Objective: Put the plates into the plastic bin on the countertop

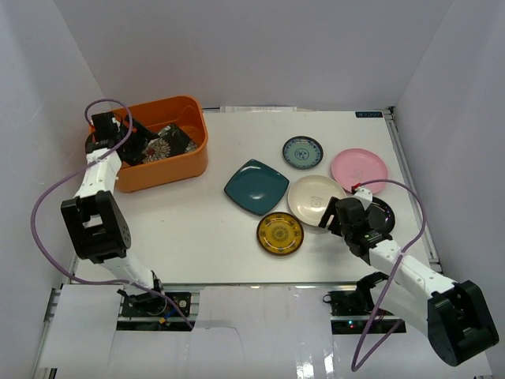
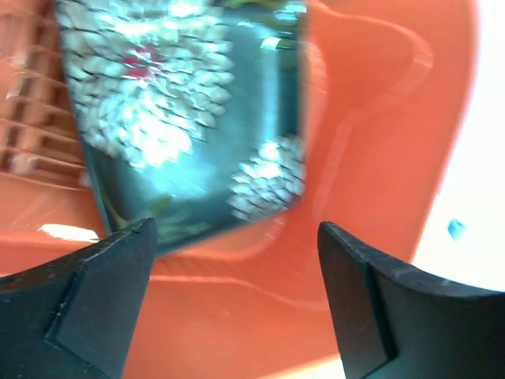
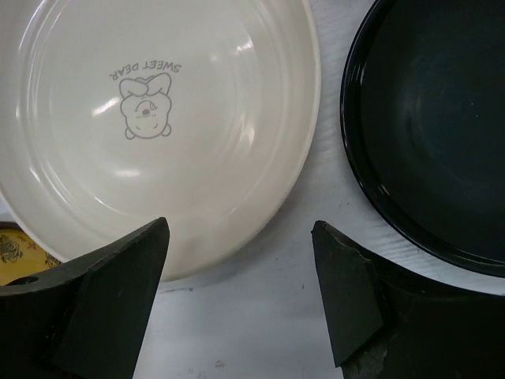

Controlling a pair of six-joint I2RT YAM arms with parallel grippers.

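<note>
The black floral square plate [image 1: 163, 145] lies tilted inside the orange plastic bin [image 1: 167, 173]. My left gripper [image 1: 118, 133] hangs open and empty over the bin's left part. In the left wrist view the floral plate [image 2: 181, 118] lies beyond my open left gripper [image 2: 237, 237], above the bin wall [image 2: 363, 158]. On the countertop [image 1: 205, 225] lie the teal square plate [image 1: 256, 187], small teal patterned round [image 1: 303, 152], pink [image 1: 359, 169], cream [image 1: 312, 196], amber-yellow [image 1: 280, 234] and black round [image 1: 383, 212] plates. My right gripper [image 1: 331, 215] is open and empty, low between the cream plate [image 3: 158, 118] and the black plate [image 3: 434, 126].
White walls close in the countertop at the back and both sides. The bin stands at the far left. A purple cable loops off each arm. A sliver of the amber plate [image 3: 14, 251] shows at the left edge of the right wrist view.
</note>
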